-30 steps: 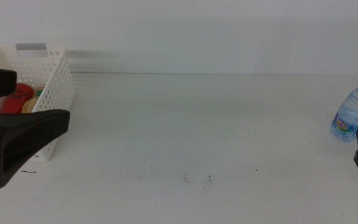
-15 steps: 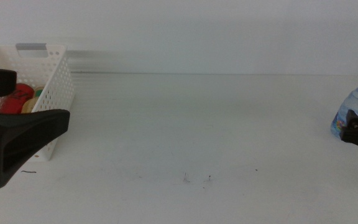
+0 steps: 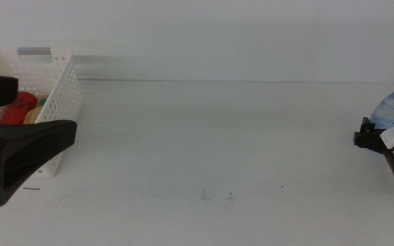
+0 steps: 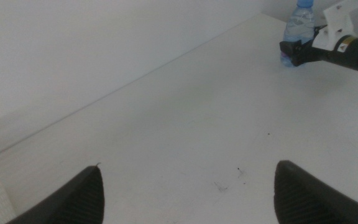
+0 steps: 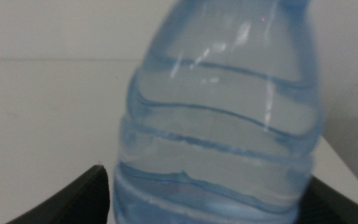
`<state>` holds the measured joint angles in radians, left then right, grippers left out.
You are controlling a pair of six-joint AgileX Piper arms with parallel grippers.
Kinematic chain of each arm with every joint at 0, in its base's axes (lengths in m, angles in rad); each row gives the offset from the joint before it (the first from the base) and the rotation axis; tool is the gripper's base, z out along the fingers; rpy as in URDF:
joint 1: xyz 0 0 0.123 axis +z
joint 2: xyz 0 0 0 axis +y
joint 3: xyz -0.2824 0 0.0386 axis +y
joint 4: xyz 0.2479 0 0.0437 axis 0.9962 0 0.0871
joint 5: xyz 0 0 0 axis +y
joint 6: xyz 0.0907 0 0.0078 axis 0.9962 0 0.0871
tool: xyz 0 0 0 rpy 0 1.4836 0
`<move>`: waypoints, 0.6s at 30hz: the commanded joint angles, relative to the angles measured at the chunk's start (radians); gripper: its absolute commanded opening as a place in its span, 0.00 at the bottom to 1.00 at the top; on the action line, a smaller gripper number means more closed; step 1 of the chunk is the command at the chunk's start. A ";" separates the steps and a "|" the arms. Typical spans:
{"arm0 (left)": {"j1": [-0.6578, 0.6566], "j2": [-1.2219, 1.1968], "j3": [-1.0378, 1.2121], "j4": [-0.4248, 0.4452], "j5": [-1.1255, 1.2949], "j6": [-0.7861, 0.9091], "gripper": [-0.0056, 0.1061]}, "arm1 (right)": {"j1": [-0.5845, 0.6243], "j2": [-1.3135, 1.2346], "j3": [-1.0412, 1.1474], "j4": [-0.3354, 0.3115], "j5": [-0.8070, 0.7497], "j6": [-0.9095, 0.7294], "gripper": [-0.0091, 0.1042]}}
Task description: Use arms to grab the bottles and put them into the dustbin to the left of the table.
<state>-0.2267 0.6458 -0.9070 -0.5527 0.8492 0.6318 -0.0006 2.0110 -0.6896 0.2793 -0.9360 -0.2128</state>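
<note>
Since a second ago, your right gripper (image 3: 369, 139) has slid in from the table's right edge and now stands at the water bottle (image 3: 392, 109), while your left gripper (image 3: 19, 130) has not shifted. From the middle view you see the bottle upright at the far right of the table (image 3: 204, 137), its lower part hidden behind the right arm. At far left sits the dustbin (image 3: 55, 85), with the red can (image 3: 18, 106) and the yellow bottle (image 3: 33, 115) inside; your left gripper's dark jaws hang wide apart in front of it.

Your left wrist view looks across the table (image 4: 185, 118) to the water bottle (image 4: 298, 22), with the right gripper (image 4: 291, 51) against its base; your own jaws stand wide.

Your right wrist view is filled by the water bottle (image 5: 225, 124), standing between your spread jaws; you cannot tell whether they touch it.
</note>
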 commanded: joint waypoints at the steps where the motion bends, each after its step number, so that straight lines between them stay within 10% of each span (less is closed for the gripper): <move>1: -0.004 -0.004 -0.001 -0.003 -0.008 -0.004 0.89 | -0.010 0.032 -0.031 0.001 -0.006 -0.015 0.90; 9: -0.004 -0.004 -0.001 -0.003 -0.008 -0.004 0.89 | -0.010 0.089 -0.106 0.013 -0.011 -0.028 0.79; 15: -0.004 -0.004 -0.001 -0.003 -0.008 -0.004 0.89 | 0.000 0.097 -0.120 0.023 0.005 -0.050 0.06; 18: -0.004 -0.004 -0.001 -0.001 -0.008 -0.004 0.89 | 0.073 0.031 -0.120 0.006 0.017 -0.115 0.06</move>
<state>-0.2267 0.6458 -0.9070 -0.5527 0.8492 0.6318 0.0374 2.0830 -0.8062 0.3194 -0.9022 -0.2811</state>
